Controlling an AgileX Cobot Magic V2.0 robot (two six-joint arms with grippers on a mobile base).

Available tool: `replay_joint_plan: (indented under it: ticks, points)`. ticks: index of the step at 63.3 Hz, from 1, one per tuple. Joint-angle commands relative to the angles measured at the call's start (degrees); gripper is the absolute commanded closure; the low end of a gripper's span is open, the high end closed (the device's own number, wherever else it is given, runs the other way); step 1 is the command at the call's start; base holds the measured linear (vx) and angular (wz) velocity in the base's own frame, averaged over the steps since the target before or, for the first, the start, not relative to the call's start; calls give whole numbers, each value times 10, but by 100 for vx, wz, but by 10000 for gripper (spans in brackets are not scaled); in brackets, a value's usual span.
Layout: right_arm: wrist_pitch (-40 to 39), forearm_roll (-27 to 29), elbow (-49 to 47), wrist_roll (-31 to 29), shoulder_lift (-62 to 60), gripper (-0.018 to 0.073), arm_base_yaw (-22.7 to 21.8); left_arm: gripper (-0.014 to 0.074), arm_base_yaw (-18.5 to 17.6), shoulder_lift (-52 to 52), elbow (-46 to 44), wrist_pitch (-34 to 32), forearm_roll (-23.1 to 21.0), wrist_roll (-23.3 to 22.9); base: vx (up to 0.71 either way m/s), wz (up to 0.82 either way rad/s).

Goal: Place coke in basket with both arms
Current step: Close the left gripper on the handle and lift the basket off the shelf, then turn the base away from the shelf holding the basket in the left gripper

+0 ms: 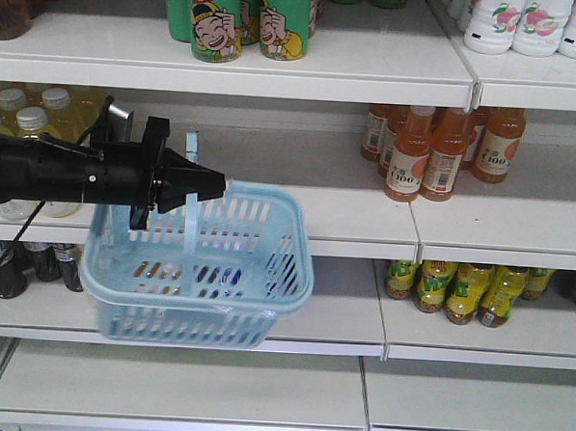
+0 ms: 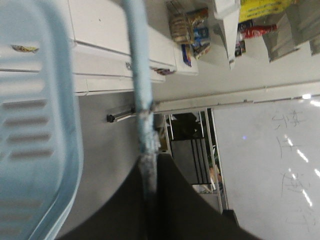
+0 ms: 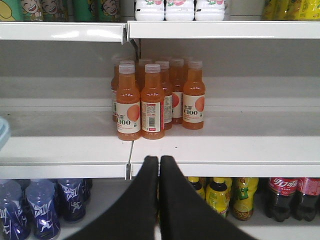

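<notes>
The light blue basket hangs in the air in front of the shelves, carried by its hoop handle. My left gripper reaches in from the left and is shut on the handle; the left wrist view shows the handle pinched between the jaws, with the basket rim on the left. My right gripper is shut and empty, facing a shelf edge. Two coke bottles with red labels stand on the lower shelf, down and right of it. The right gripper is outside the front view.
Orange juice bottles stand on the middle shelf straight ahead of my right gripper and show in the front view. Yellow bottles and blue bottles fill the lower shelf. Green cans stand above.
</notes>
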Motion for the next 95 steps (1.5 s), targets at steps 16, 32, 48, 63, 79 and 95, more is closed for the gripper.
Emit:
replay_joint_plan:
  ticks: [16,32,48,63,79,95]
  points:
    - [-41,-5,6,-3,-11,567,-2,604,-61,-116,185,49,-60,121,0,0]
    - [-41,-5,6,-3,-11,567,-2,604,-122,-119,297,48,-123,218,0,0]
    - [-40,-5,6,-3,-11,567,-2,604,-158,-119,313,49,-122,225,0,0]
    - [-41,-5,6,-3,-11,567,-2,604,-161,-119,313,34,-122,225,0,0]
    - [-41,-5,6,-3,-11,567,-2,603,-161,-119,313,17,-121,225,0,0]
    - [-41,-5,6,-3,-11,567,-2,603,-161,-119,313,17,-121,225,0,0]
